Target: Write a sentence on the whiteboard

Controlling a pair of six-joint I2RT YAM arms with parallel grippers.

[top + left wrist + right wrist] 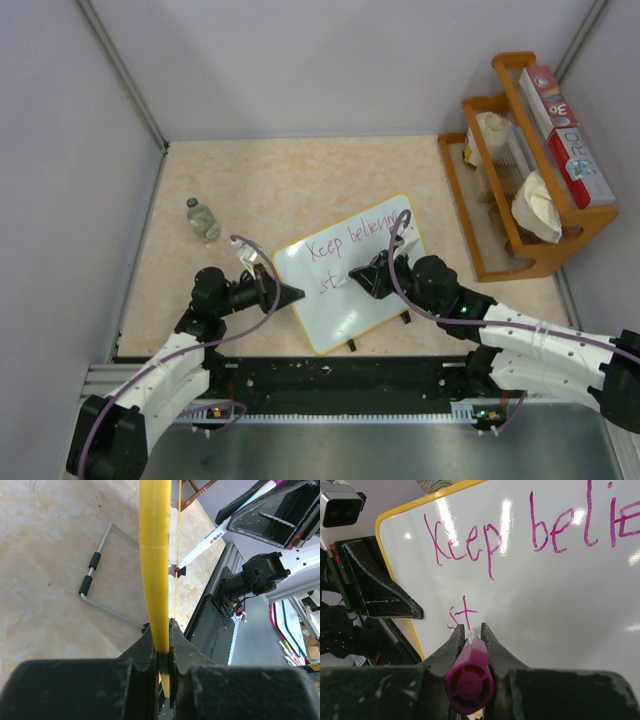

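Note:
The whiteboard [350,290] lies tilted on the table, white with a yellow rim. The sentence [345,240] reads "Keep believing" on the first line, with "st" [461,615] started below it. My left gripper [296,294] is shut on the board's left yellow rim [154,570]. My right gripper [358,277] is shut on a purple-capped marker [470,677], its tip on the board just right of "st". The marker also shows in the left wrist view [220,532], white-barrelled, its tip at the board.
A small glass bottle [203,220] stands at the left. A wooden rack [525,160] with boxes and cloths stands at the far right. A wire stand [100,580] with black grips lies under the board. The black rail [340,375] runs along the near edge.

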